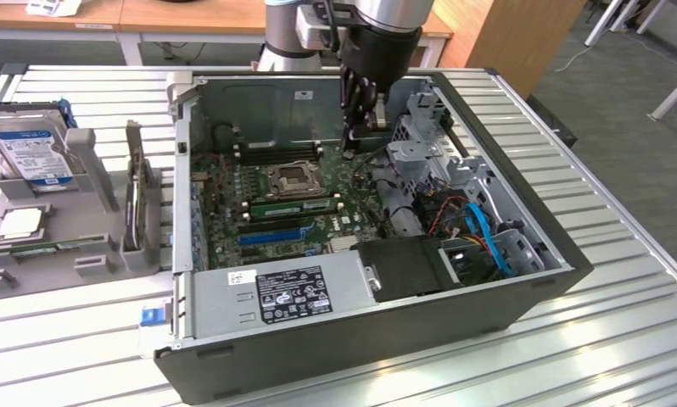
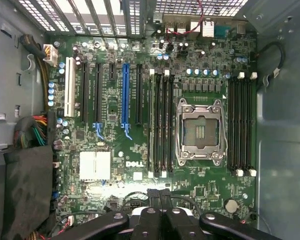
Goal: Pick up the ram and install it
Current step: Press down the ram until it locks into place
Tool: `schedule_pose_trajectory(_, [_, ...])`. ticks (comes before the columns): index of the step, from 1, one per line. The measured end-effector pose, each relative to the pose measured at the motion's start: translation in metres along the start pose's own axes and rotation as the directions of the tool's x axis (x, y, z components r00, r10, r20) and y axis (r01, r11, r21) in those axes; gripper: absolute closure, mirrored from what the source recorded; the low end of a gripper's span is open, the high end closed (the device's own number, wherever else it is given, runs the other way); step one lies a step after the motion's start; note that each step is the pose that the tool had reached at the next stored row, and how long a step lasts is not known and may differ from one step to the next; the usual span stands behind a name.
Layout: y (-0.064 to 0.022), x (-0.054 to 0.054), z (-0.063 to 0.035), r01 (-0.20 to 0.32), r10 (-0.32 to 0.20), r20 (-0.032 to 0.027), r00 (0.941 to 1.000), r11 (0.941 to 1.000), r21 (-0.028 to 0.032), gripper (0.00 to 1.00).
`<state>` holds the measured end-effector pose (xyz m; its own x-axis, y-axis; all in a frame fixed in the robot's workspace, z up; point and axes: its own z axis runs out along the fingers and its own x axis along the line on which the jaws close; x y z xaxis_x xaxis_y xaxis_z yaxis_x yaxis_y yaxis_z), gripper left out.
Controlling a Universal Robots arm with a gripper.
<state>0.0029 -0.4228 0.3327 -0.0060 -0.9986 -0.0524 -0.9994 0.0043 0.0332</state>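
Slatted table (image 1: 610, 339), end effector (image 1: 361, 127) closed, vertical over motherboard (image 1: 293, 191)

The fingers (image 2: 154, 212), pressed together, hang over the motherboard (image 2: 120, 150), whose CPU socket (image 2: 201, 131) sits between black memory slots (image 2: 240, 125).

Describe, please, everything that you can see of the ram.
The ram is a long, thin green board standing on edge in one of the black memory slots beside the empty processor socket, inside the open computer case. Only its slot touches it; the shut claw hangs apart from it.
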Motion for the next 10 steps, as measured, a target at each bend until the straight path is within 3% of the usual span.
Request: schedule_pose_trajectory(10, [-0.0004,0.0005,0.0102,0.000,0.000,0.0000,1.0000,1.0000,0.0000,0.90])
